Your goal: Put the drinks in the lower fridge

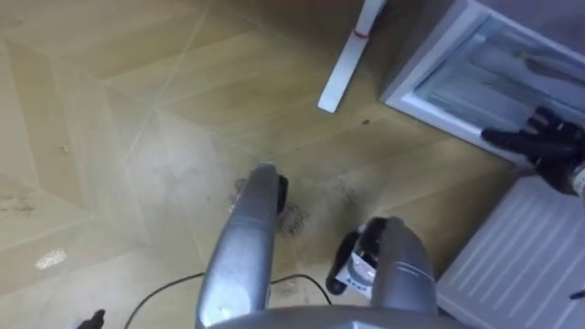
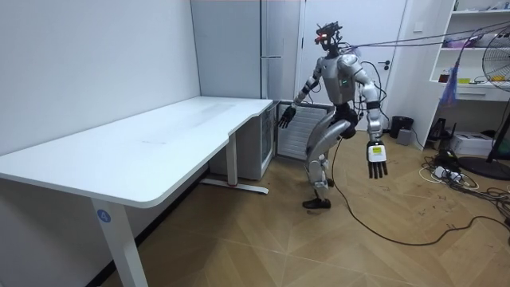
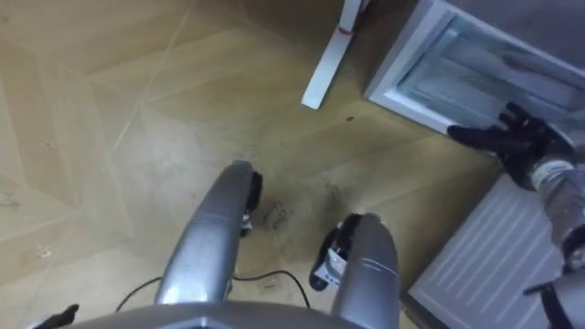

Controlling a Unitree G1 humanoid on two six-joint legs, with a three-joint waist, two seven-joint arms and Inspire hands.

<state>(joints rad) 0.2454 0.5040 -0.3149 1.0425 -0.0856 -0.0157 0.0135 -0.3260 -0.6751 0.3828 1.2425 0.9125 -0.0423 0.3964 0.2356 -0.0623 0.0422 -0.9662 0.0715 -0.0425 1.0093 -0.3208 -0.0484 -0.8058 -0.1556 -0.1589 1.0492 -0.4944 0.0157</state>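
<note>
Our right hand (image 1: 539,137), fingers straight, is at the open fridge (image 1: 430,110); the left hand (image 2: 377,159) hangs spread, empty. Whether the drinks are inside we cannot tell; perhaps only closing remains.

Pale wood-grain plank floor (image 1: 110,137) shows a scuffed, faint sheen; long white desk top (image 2: 159,135) looks smooth, matt; tall grey open fridge (image 1: 436,55) has a smooth casing.

Silver limbs, black right hand (image 1: 547,142)
</note>
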